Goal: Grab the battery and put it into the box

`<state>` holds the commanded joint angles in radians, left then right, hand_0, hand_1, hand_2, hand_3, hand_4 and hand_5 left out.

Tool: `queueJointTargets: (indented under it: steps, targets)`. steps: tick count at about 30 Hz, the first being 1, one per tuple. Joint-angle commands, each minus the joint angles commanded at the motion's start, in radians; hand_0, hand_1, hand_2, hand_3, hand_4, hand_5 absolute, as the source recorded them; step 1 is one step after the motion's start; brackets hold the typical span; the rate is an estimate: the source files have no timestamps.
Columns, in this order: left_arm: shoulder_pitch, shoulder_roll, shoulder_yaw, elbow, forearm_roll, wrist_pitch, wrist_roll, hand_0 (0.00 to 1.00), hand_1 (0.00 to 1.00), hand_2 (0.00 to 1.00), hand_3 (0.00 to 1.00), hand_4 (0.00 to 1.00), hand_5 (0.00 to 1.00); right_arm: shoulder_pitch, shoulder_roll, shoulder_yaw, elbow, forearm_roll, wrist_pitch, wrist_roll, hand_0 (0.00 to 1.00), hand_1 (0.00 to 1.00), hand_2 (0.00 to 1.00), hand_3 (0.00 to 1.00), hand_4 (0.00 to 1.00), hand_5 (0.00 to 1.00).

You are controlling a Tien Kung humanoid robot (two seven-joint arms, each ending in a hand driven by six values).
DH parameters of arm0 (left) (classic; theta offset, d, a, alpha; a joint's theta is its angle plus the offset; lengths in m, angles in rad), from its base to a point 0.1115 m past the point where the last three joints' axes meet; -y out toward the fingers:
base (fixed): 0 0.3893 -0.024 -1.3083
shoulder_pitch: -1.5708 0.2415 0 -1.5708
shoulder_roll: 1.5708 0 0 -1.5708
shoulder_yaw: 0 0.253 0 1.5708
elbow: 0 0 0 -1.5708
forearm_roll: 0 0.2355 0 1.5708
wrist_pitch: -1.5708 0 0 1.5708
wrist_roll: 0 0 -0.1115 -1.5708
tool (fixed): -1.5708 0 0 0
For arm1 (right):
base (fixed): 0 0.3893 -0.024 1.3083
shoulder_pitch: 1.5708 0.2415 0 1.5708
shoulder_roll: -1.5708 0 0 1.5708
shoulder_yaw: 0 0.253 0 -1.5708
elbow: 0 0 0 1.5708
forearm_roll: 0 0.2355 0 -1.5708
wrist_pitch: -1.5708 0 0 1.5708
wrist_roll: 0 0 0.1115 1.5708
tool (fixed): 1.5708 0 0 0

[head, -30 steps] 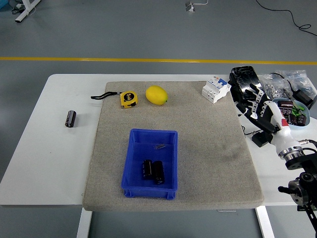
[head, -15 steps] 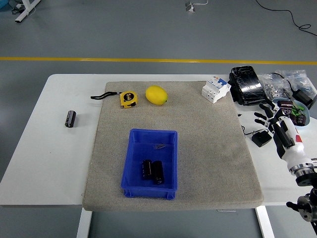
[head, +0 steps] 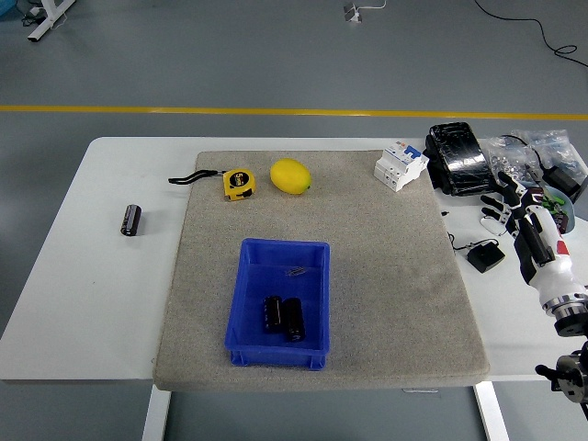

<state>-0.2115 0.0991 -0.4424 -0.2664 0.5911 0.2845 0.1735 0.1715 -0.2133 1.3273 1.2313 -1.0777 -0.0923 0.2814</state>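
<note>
Hand (head: 511,207) pulls back to the right edge, fingers apart, empty; battery (head: 132,220) waits near the left edge.

A blue box (head: 278,304) with two batteries (head: 285,317) inside sits on a gray mat (head: 386,276), one more battery (head: 132,220) lies far left on the white table (head: 101,294), and the right hand (head: 517,213) hovers empty, fingers spread, at the right edge.

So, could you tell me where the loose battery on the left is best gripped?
Grip the battery across its middle, from above: it lies flat on bare table, long axis toward the far edge, so fingers fit on its left and right sides.
</note>
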Motion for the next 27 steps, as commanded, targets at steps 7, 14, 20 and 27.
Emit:
queueJointTargets:
  steps: [7,14,20,27]
  targets:
    - [-0.001,-0.002,-0.001,0.001,0.000,0.001,0.000,0.735,0.682,0.723,0.624,0.654,0.643,0.004,0.003,-0.002,0.004,-0.001,0.000,0.000,0.825,0.813,0.877,0.894,0.998,0.842]
    - [-0.007,-0.005,0.003,0.000,-0.008,0.003,-0.002,0.735,0.681,0.722,0.624,0.654,0.643,0.002,-0.001,0.004,0.005,-0.001,-0.003,-0.002,0.826,0.811,0.874,0.893,0.998,0.845]
    - [-0.012,-0.008,0.005,-0.001,-0.009,0.003,-0.002,0.734,0.681,0.721,0.625,0.657,0.646,0.002,-0.003,0.011,0.006,-0.002,-0.002,-0.003,0.822,0.814,0.874,0.893,0.998,0.848]
    - [-0.012,-0.008,0.001,-0.001,-0.005,-0.001,0.001,0.734,0.681,0.722,0.625,0.656,0.647,0.000,0.000,0.011,0.005,-0.010,-0.002,-0.007,0.822,0.812,0.871,0.892,0.998,0.849]
